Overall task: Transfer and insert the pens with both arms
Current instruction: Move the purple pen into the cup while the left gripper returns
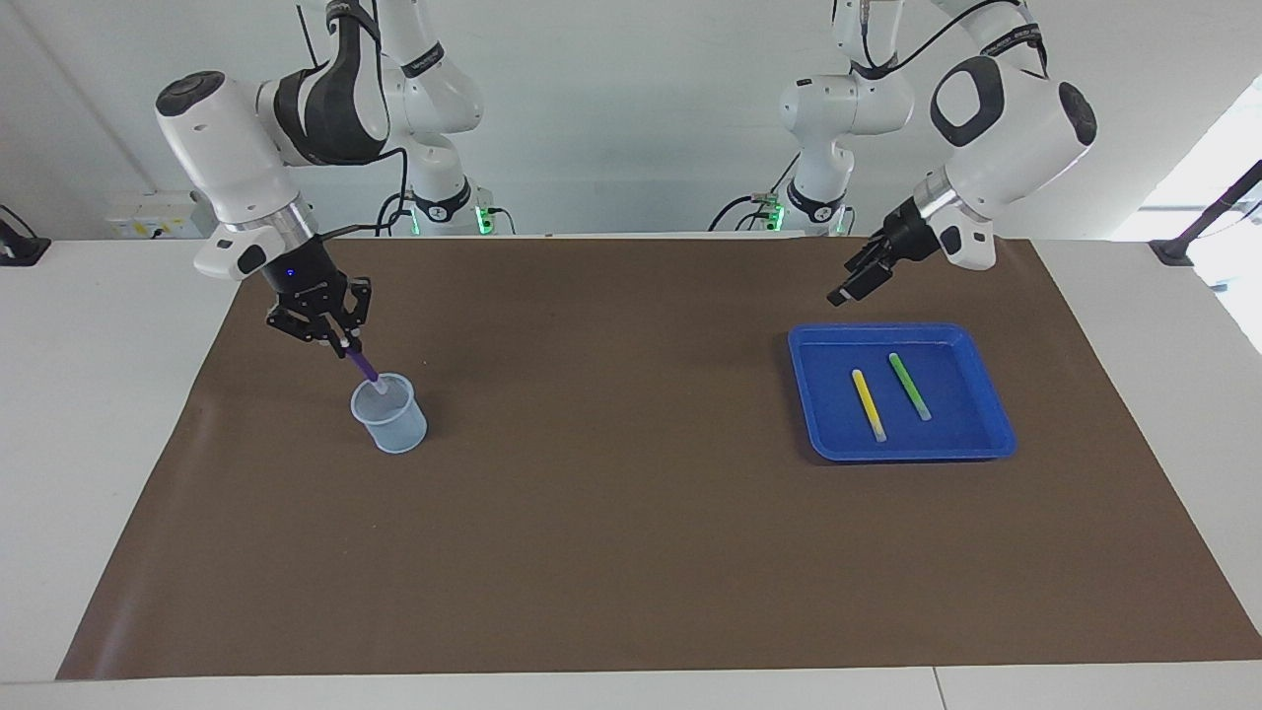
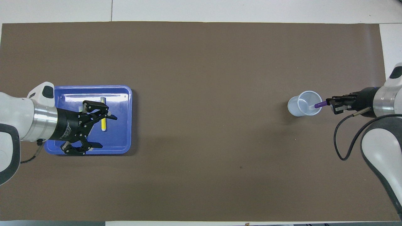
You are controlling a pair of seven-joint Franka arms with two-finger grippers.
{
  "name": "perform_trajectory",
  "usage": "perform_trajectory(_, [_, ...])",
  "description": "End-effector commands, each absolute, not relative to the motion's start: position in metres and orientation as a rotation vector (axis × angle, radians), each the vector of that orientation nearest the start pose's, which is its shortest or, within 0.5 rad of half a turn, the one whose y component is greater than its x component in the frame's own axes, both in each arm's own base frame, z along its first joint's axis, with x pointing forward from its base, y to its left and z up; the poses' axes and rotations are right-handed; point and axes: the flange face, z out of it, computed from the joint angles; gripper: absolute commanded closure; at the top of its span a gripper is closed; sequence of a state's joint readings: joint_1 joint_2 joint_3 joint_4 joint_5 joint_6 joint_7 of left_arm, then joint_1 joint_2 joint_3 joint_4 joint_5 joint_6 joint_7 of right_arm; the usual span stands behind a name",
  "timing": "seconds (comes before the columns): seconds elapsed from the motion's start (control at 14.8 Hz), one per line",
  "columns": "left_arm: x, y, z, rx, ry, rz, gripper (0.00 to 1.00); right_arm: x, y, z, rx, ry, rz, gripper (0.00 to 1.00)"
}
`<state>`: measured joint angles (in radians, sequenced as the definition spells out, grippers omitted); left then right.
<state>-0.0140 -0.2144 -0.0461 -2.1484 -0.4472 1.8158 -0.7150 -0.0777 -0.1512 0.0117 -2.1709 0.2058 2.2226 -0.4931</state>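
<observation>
My right gripper [image 1: 345,345] is shut on the purple pen [image 1: 366,367], which slants down with its pale end inside the rim of the clear plastic cup [image 1: 390,414]. In the overhead view the right gripper [image 2: 333,105] holds the purple pen [image 2: 320,104] over the cup [image 2: 304,107]. The yellow pen [image 1: 869,404] and the green pen [image 1: 909,387] lie side by side in the blue tray [image 1: 902,454]. My left gripper [image 1: 854,282] is open and empty in the air over the tray [image 2: 122,125]. From above, the left gripper [image 2: 103,131] hides the green pen and part of the yellow pen [image 2: 103,121].
A brown mat [image 1: 631,552] covers most of the white table. A thin black angled rod [image 1: 1208,222] stands at the left arm's end of the table. A wall socket box [image 1: 153,215] sits at the right arm's end.
</observation>
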Motion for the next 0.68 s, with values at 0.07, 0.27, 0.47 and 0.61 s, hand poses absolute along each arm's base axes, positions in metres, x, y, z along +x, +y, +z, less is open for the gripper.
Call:
perform_trajectory(0.07, [0.476,-0.033,0.472,-3.228,-0.907,0.355,0.00,0.526,-0.034,0.466,-2.990,-0.497,-0.374,1.00])
perform_trajectory(0.27, [0.489,-0.009,0.455,-3.238,-0.606,0.250,0.00,0.529,-0.034,0.455,-2.989,-0.509,-0.349,1.00])
perform_trajectory(0.47, [0.510,0.000,0.431,-3.179,-0.436,0.128,0.00,0.531,-0.034,0.446,-2.990,-0.516,-0.325,1.00])
perform_trajectory(0.61, [0.524,0.005,0.413,-3.182,-0.277,0.054,0.00,0.533,-0.035,0.441,-2.998,-0.523,-0.319,1.00])
